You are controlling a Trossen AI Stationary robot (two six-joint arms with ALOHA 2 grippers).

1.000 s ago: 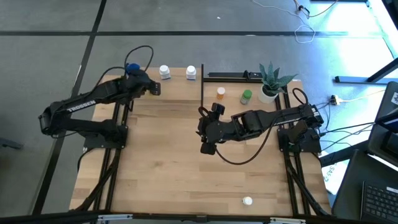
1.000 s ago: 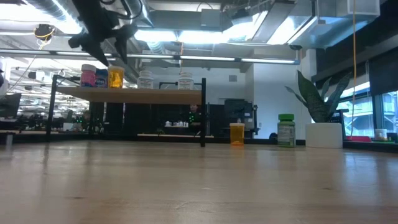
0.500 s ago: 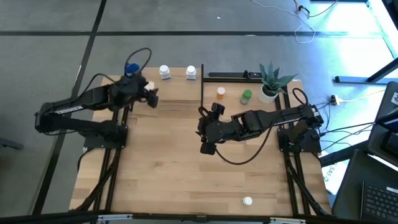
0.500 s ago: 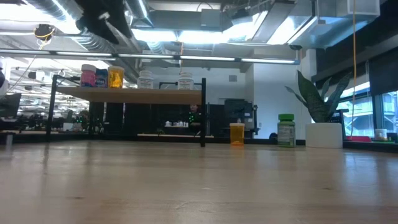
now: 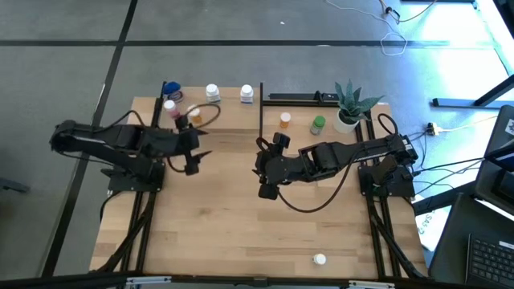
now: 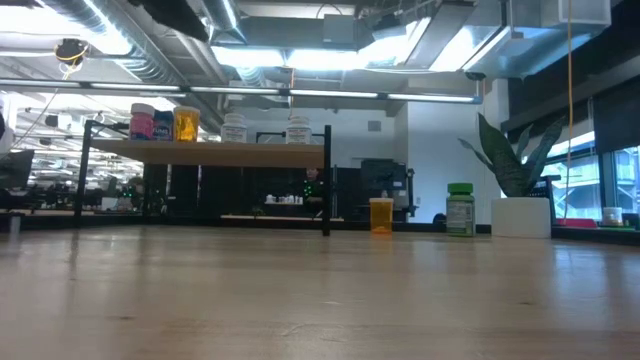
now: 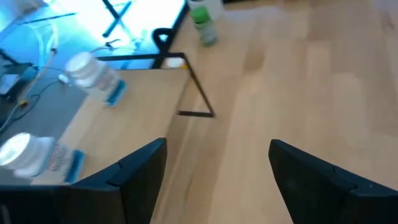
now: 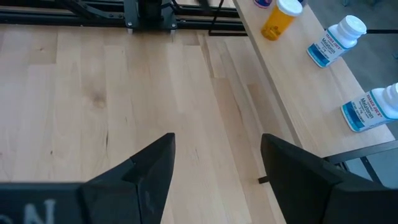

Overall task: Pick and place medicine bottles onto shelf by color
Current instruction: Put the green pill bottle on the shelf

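We see both grippers empty, spread wide: left gripper [image 5: 195,160] beside shelf [image 5: 233,119] at 9 o'clock, right gripper [image 5: 267,168] mid-desk [image 5: 241,225].

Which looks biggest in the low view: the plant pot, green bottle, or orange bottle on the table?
1. White square plant pot, largest.
2. Green medicine bottle with green cap.
3. Orange medicine bottle, smallest.
All stand about equally far away, so the order seems fair.
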